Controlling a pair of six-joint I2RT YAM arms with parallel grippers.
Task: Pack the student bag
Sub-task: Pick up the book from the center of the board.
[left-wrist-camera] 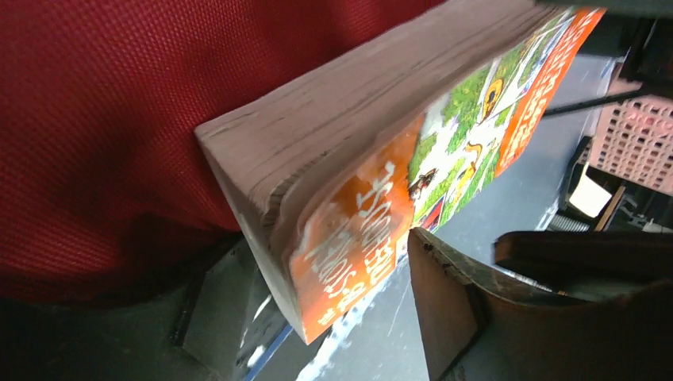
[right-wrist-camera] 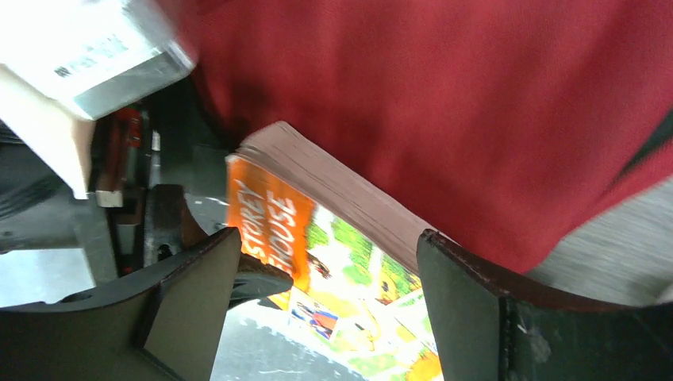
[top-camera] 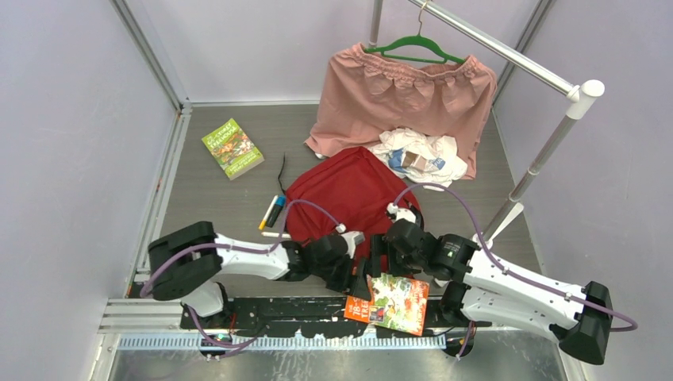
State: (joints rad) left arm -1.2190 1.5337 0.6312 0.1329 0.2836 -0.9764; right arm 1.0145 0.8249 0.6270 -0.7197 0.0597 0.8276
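Right fingers (right-wrist-camera: 198,278) stand apart astride the book (top-camera: 389,303); left fingers' (left-wrist-camera: 444,294) grip cannot be told; student bag (top-camera: 349,190) lies just beyond.

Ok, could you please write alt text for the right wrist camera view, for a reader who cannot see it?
The right gripper is open, its two dark fingers framing a thick orange paperback book with a cartoon cover. Behind the book, the dark-red fabric backpack fills most of the view.
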